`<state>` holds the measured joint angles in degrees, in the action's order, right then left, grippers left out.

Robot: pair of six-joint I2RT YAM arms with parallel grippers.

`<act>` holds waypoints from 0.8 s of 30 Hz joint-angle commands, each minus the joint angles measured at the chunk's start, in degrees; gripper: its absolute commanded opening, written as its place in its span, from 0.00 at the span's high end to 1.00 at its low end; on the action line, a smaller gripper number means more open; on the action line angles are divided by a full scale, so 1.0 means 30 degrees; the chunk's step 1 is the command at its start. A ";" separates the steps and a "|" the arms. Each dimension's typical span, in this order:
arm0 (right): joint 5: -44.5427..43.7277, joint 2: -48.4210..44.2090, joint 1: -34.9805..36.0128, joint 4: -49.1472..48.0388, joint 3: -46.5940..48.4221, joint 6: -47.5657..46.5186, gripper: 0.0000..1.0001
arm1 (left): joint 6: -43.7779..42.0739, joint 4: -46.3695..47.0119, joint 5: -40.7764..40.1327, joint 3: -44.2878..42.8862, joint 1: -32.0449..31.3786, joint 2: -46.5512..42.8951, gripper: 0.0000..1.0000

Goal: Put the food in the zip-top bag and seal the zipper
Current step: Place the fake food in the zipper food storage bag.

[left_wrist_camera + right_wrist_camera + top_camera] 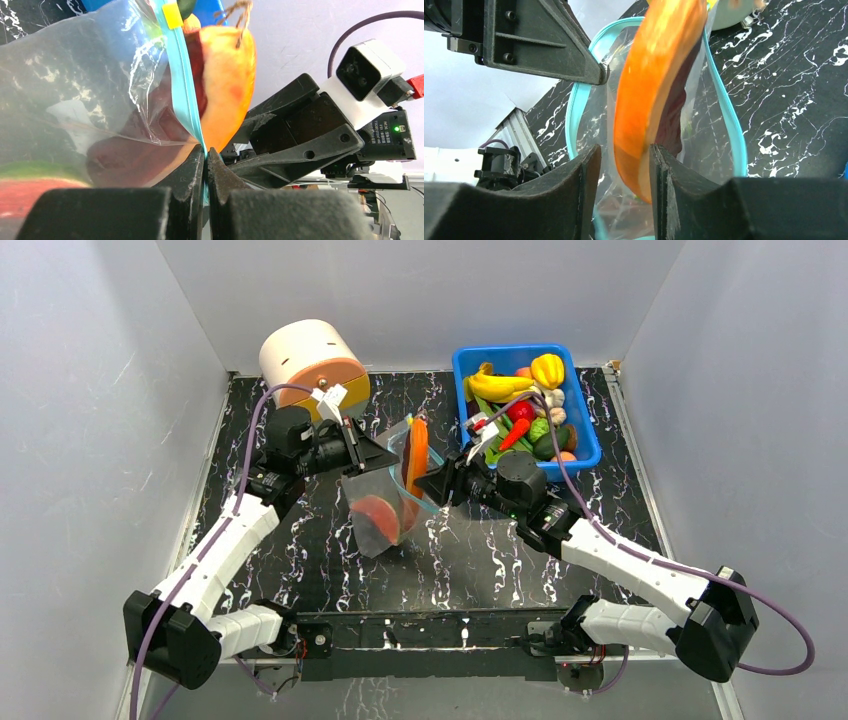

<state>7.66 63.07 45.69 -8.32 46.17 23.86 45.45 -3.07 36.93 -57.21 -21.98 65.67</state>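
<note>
The clear zip-top bag (372, 502) hangs mouth up at the table's middle, with a red food piece (376, 513) inside. My left gripper (372, 454) is shut on the teal zipper (182, 85) at the bag's rim (205, 152). An orange fruit slice (417, 455) stands on edge in the open mouth. In the right wrist view the slice (654, 75) sits between the fingers of my right gripper (625, 150). It lies against one finger with a gap at the other, so the jaws are open. The zipper loop (572, 110) is spread wide.
A blue bin (583, 445) at the back right holds several toy foods, among them a banana (497, 386) and a yellow pepper (547, 370). A round cream and orange object (310, 360) lies at the back left. Grey walls stand on three sides.
</note>
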 commanded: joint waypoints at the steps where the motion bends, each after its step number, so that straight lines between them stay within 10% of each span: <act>1: -0.0413 -0.0161 0.0092 0.0295 0.0867 0.1079 0.57 | -0.0281 0.0838 0.0910 0.0335 -0.0097 -0.0675 1.00; 18: -0.4300 0.1910 0.0092 0.3854 0.3038 0.5897 0.49 | 0.0007 0.2196 0.1535 0.1404 -0.0084 -0.1233 1.00; 24: -0.4419 0.2211 0.0106 0.3758 0.2976 0.5753 0.62 | -0.0367 0.1945 0.1510 0.1543 -0.0077 -0.1380 1.00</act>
<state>-3.57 69.78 45.71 4.62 52.66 40.18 45.17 1.13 39.53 -52.58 -21.98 64.01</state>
